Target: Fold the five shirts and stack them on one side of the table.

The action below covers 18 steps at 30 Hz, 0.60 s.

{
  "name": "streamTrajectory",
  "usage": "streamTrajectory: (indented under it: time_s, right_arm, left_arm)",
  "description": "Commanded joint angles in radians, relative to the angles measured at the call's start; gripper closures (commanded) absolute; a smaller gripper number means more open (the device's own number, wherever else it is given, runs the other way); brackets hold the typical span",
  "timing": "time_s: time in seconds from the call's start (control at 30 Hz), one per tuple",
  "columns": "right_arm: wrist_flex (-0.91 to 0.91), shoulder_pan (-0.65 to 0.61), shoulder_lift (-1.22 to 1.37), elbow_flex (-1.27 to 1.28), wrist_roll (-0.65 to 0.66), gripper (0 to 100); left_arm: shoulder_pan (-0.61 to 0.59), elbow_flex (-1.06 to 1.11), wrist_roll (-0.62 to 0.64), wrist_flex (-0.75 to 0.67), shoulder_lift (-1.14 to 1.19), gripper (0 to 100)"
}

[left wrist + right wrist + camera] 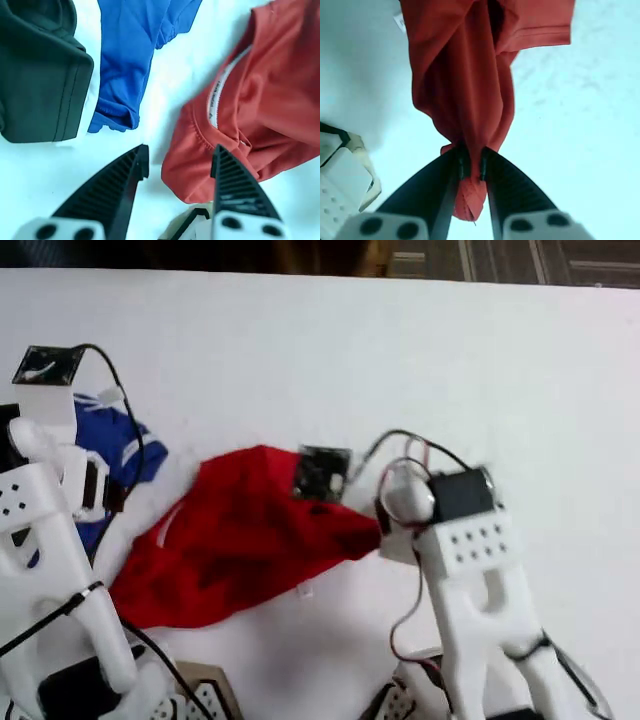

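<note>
Left gripper [180,152]: jaws wide, empty, by the red shirt's collar. Blue shirt [125,455] far left. Red shirt [240,540] crumpled mid-table [450,360]. Right gripper [470,162] clamped on bunched red fabric. Likely light, limp, slippery; grab hems or shoulders.

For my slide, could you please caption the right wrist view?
Right gripper, jaws shut on a bunched red shirt, over the table.

The counter [420,350] is plain white. One red shirt [240,540] is solid red, with a white band inside its collar. The blue shirt [150,462] is bright blue with white markings. A third, the dark shirt [40,75], looks almost black. The left pincer [181,155] and right pincer [472,160] have black ribbed fingers on white bases.
</note>
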Motion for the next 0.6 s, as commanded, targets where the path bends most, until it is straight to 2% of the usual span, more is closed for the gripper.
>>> streamTrajectory:
  time_s: [0.0, 0.17, 0.3, 0.47, 0.57]
  right_arm:
    - [0.015, 0.091, -0.111, 0.002, 0.023, 98.1]
    - [0.016, 0.242, -0.183, 0.012, 0.104, 98.1]
    - [0.015, 0.320, -0.223, 0.052, 0.138, 98.1]
    - [0.012, 0.340, -0.277, 0.129, 0.138, 98.1]
    - [0.001, 0.337, -0.303, 0.175, 0.138, 98.1]
  left_arm:
    - [0.084, 0.025, 0.000, 0.008, -0.020, 78]
    - [0.206, 0.127, 0.002, -0.121, -0.020, 78]
    - [0.315, 0.058, 0.087, -0.212, 0.020, 78]
    - [0.457, -0.186, 0.195, -0.221, 0.344, 78]
    - [0.531, -0.401, 0.221, -0.140, 0.603, 78]
